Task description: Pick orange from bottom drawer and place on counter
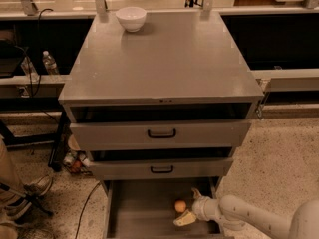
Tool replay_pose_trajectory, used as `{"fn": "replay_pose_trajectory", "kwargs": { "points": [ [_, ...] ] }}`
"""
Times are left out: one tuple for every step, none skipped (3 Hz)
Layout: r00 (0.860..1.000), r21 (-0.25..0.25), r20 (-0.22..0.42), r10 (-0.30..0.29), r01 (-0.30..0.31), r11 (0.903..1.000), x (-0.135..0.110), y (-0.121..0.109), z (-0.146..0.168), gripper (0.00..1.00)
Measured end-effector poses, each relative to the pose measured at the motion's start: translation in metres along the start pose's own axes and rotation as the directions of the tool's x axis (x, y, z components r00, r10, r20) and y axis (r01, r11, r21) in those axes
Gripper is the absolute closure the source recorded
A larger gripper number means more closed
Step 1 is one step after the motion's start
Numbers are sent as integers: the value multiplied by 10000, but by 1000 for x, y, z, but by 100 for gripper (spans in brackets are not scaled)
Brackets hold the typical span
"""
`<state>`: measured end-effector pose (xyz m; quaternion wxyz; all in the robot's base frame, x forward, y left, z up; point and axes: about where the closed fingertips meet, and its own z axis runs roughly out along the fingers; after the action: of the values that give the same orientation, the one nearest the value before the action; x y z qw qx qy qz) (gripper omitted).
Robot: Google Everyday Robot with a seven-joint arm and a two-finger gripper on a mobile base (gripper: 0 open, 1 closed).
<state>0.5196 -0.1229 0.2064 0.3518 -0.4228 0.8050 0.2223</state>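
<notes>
- While most of its surface lies bare, the counter carries one thing, a white bowl near its back edge, left of centre; nothing can be seen inside the bowl from this angle.
- Beneath the counter's front edge, the top drawer and the middle drawer are each pulled out a little, showing a dark gap above each front panel; what they hold cannot be seen.
- At the foot of the cabinet the bottom drawer is pulled well out, a shallow grey tray whose left and centre floor is bare; its front edge runs out of the picture.
- From the lower right, the robot's pale arm reaches over the drawer's right wall onto the right part of its floor.
- At the arm's end the gripper sits low in the drawer with its two fingers spread wide, one fingertip toward the cabinet and one toward the front, clasping nothing.
- Lying on the drawer floor right of centre, the orange is at the mouth of those spread fingers, just beside them; whether either finger touches it cannot be told.
- Left of the cabinet, a water bottle stands on a low ledge, well apart from the drawers.
</notes>
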Motion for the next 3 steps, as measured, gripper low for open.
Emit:
{"fn": "replay_pose_trajectory", "kwargs": {
  "points": [
    [9999, 106, -142, 7, -6, 9999, 10, -2, 18, 0],
    [9991, 159, -321, 272, -266, 9995, 43, -9, 39, 0],
    [9991, -2, -334, 279, -279, 9996, 45, -5, 45, 0]
  ]
}}
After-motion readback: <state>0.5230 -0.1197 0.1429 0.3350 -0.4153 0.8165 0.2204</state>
